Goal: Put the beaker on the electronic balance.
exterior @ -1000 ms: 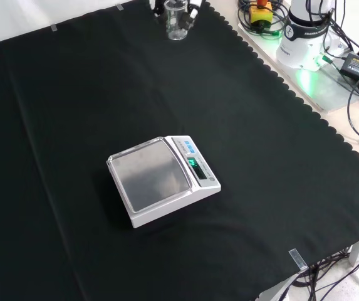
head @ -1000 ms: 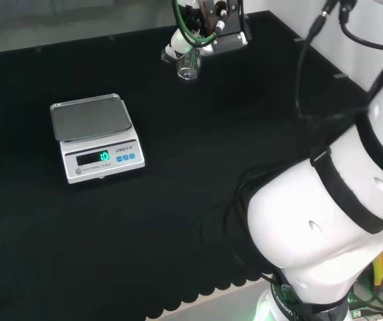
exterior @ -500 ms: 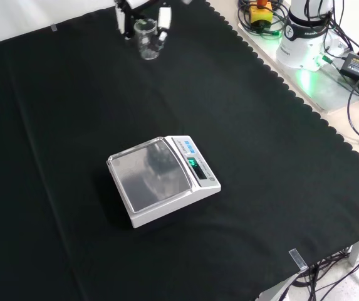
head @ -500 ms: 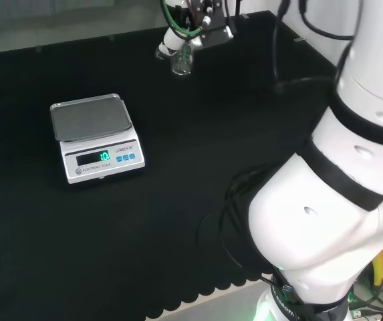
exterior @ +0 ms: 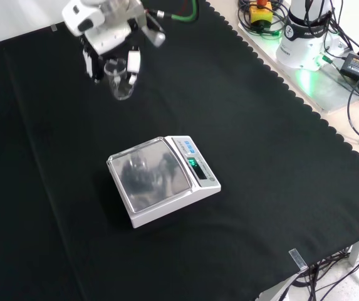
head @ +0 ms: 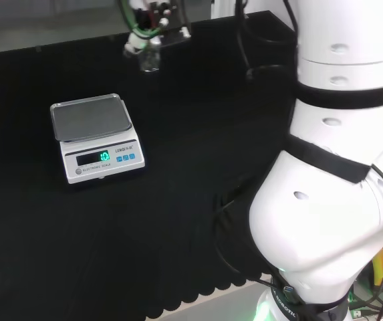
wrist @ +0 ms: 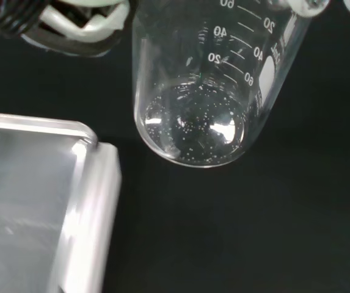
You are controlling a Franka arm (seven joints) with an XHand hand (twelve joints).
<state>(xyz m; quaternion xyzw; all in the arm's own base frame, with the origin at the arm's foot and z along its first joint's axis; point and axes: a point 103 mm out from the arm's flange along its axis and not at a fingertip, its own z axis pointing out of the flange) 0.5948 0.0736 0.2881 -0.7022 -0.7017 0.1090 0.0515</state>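
Since half a second ago your robot hand point(exterior: 107, 37) has carried the beaker point(exterior: 119, 79) leftward and nearer in the front view, so it now hangs in the air beyond the electronic balance point(exterior: 163, 180), well apart from it. You can see fingers point(exterior: 132, 64) curled round the glass on both sides, gripping it. One beaker, clear with printed graduations, its bottom speckled with tiny droplets or specks in the wrist view; whether it holds liquid you cannot tell. One balance sits on the counter point(exterior: 273, 157), its metal pan point(exterior: 149, 176) bare and its display lit green. Black cloth with a scalloped edge covers the counter.
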